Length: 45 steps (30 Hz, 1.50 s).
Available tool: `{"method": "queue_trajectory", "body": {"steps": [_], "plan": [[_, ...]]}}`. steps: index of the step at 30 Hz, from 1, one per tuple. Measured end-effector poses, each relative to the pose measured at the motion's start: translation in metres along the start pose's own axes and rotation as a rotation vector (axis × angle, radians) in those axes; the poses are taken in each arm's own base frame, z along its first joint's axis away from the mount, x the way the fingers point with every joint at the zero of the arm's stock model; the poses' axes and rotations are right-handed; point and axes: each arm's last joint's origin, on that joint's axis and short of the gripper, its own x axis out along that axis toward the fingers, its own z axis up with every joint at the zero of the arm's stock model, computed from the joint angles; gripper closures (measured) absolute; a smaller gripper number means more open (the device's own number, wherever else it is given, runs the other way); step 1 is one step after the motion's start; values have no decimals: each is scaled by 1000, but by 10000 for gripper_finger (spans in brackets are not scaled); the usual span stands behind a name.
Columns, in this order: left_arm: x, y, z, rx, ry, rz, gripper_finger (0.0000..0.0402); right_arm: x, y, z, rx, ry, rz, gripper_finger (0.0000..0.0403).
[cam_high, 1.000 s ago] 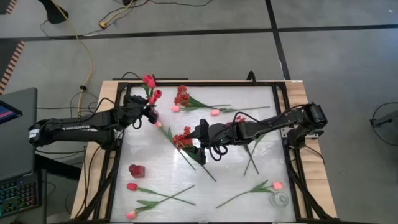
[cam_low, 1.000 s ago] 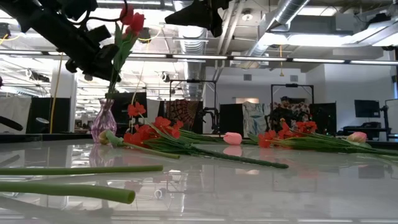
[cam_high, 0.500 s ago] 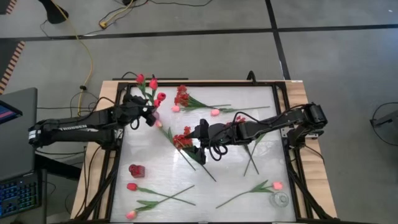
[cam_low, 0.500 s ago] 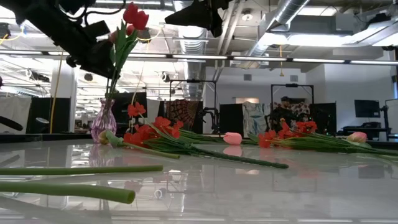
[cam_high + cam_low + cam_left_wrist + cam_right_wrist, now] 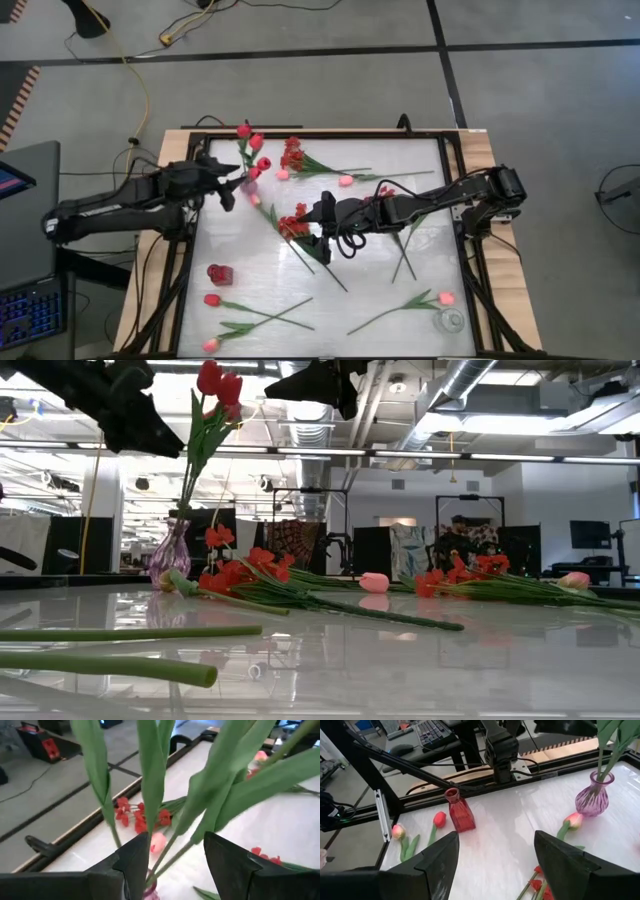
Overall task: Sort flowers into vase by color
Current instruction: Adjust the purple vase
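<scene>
- Left end effector (image 5: 228,189): on the desk's left side, just beside the purple vase (image 5: 168,552). Your wrist view shows its fingers (image 5: 134,862) parted, with green stems passing between them and no grip visible. Treat it as released.
- Red tulips (image 5: 218,382): standing upright in the purple vase, heads high above its neck, apart from the left arm in the low view.
- Step in hand, as judged: clearing the end effector from the placed stems. Draw it straight back along the gap, fingers wide, so no leaf snags and tips the vase.
- Right end effector (image 5: 322,240): fingers spread wide, holding nothing, poised mid-desk over a red blossom spray (image 5: 293,225).
- Red vase (image 5: 459,811): upright near the left front of the desk, no flowers in it.
- Pink tulips: one (image 5: 345,181) near the desk's far edge, another (image 5: 445,297) at right front, both lying flat.
- More tulips (image 5: 212,300): lying at left front, near the red vase.
- Next pick, as advice: grasp low on a stem, clear of leaves, so the head hangs free when lifted.
</scene>
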Motion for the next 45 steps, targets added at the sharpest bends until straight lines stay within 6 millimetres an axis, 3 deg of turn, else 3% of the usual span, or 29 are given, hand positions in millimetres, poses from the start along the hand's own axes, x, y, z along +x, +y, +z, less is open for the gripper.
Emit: {"method": "queue_trajectory", "body": {"steps": [19,30,34,39,45], "plan": [[-5,5,-6,-14,26,86,223,0,-1,0,33,-1,-1,117],[0,1,-9,42,91,6,223,0,-1,0,33,-1,-1,117],[17,-6,-11,129,181,-66,223,0,-1,-1,32,10,-4,117],[55,-18,-19,374,380,-86,223,-1,4,-7,21,57,-4,117],[101,-40,-3,704,510,-148,223,-4,11,-18,8,145,-15,117]]}}
